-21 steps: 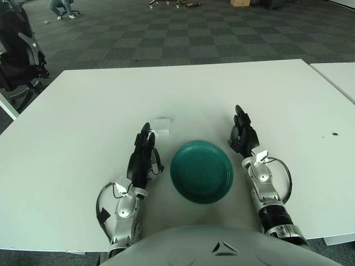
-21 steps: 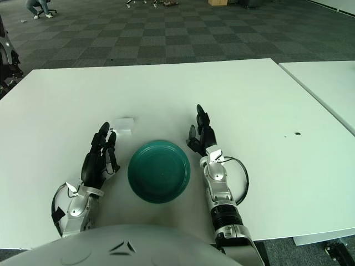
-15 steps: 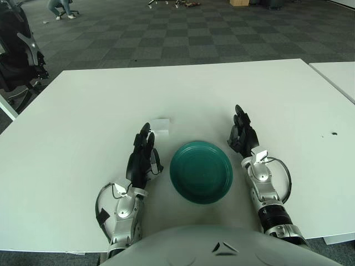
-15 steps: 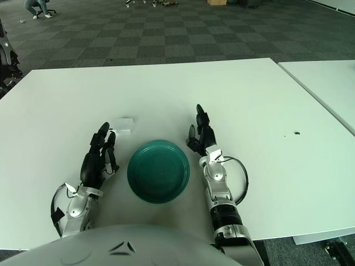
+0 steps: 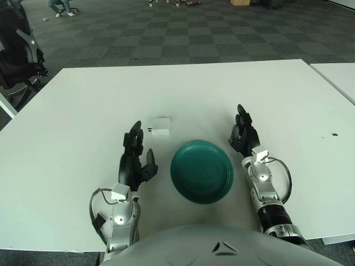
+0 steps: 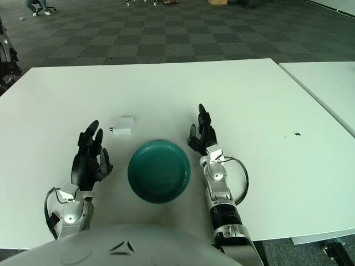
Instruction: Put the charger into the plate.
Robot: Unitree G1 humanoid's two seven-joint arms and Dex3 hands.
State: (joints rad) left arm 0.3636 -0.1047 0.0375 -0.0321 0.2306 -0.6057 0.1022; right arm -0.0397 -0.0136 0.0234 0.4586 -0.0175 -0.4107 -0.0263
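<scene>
one white charger (image 5: 161, 126) (boxy) | beside green plate (image 5: 201, 172) | untouched

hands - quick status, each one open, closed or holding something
Left hand: open, holding nothing, near side of the charger.
Right hand: open, holding nothing, right of the plate.

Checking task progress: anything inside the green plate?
Nothing shows inside the green plate; its whole inner surface is uncovered. The white charger lies on the table beyond the left hand.

Plate (image 5: 201, 172): charger (image 5: 161, 126) lies beyond-left, apart; left hand (image 5: 135, 160) left, fingers spread; right hand (image 5: 244, 136) right, fingers extended.
</scene>
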